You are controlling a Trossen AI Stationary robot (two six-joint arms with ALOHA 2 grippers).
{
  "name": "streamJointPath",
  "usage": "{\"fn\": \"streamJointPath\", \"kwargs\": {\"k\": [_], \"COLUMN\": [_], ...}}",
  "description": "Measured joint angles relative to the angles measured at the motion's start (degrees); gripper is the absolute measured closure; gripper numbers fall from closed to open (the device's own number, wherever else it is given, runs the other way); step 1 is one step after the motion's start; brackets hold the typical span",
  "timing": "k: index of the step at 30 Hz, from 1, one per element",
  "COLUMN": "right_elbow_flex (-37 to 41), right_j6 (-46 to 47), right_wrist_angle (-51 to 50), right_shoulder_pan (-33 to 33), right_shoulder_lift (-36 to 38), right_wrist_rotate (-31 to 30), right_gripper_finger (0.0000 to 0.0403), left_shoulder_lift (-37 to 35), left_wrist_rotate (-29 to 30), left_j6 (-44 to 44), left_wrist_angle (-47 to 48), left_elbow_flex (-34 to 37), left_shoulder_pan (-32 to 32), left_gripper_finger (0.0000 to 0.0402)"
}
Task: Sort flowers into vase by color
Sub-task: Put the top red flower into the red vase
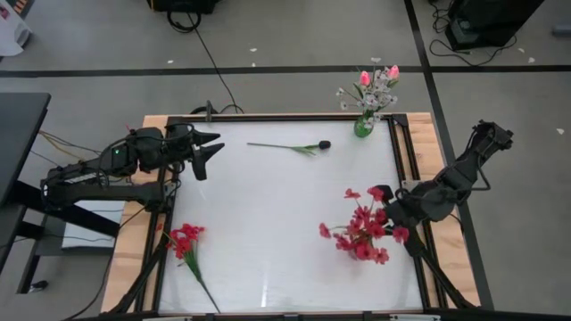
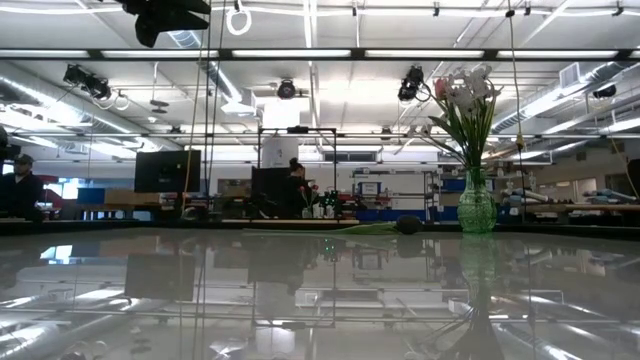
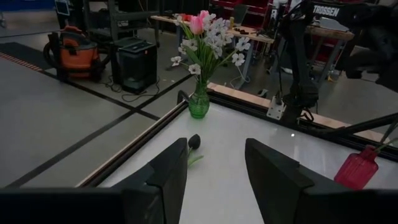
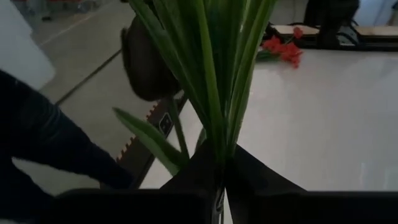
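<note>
A green vase (image 1: 364, 127) with white sprays and pink tulips stands at the table's far right corner. One dark-budded flower (image 1: 294, 146) lies flat near the far edge. A red bunch (image 1: 186, 242) lies near the left front. My right gripper (image 1: 393, 212), at the right side, is shut on a bunch of red flowers (image 1: 361, 230) over a red vase (image 3: 357, 170). My left gripper (image 1: 212, 153) hangs open at the far left, above the table, with nothing between its fingers (image 3: 168, 168). My right gripper pinches several green stems (image 4: 216, 140) of the red bunch together between its two fingers (image 4: 255, 171), well below the blooms. The fingers come from the table's right side, slanting down. The blooms (image 1: 357, 234) spread toward the table's left, clear of the tabletop.
The white tabletop (image 1: 268, 223) has a black frame (image 1: 401, 152) and wooden borders. A wide bare stretch lies in its middle. Beyond the table there are cables on the floor, benches and people.
</note>
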State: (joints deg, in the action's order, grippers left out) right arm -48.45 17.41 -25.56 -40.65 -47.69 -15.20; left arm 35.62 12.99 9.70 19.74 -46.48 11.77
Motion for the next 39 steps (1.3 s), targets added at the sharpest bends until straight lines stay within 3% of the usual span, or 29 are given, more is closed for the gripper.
{"fn": "streamJointPath", "kwargs": {"k": [7,13,18,23,34,39], "right_elbow_flex": [0.02,0.04,-0.09,-0.09,-0.2,-0.2], "right_j6": [5.2,10.55,25.0,36.67,48.45,50.61], "right_wrist_angle": [-1.16,-1.97,-1.99,-2.02,-5.48,-6.2], "right_shoulder_pan": [-0.21,-0.26,-0.21,0.34,1.98,3.46], "right_shoulder_lift": [-0.02,0.03,0.05,0.07,0.42,1.88], "right_wrist_rotate": [-3.41,-2.47,2.08,10.44,28.8,30.35], "right_gripper_finger": [0.0323,0.0265,0.0226,0.0209,0.0209,0.0209], "left_shoulder_lift": [0.0,0.0,0.0,0.0,0.0,0.0], "left_wrist_rotate": [0.0,0.0,-0.01,0.0,0.0,0.0], "left_j6": [0.0,0.01,0.0,0.02,0.02,0.02], "left_wrist_angle": [-0.01,-0.01,-0.01,-0.01,-0.01,-0.01], "left_elbow_flex": [0.0,0.0,0.0,0.0,0.0,0.0], "left_shoulder_pan": [0.0,0.0,0.0,0.0,0.0,0.0], "left_gripper_finger": [0.0235,0.0235,0.0235,0.0235,0.0235,0.0235]}}
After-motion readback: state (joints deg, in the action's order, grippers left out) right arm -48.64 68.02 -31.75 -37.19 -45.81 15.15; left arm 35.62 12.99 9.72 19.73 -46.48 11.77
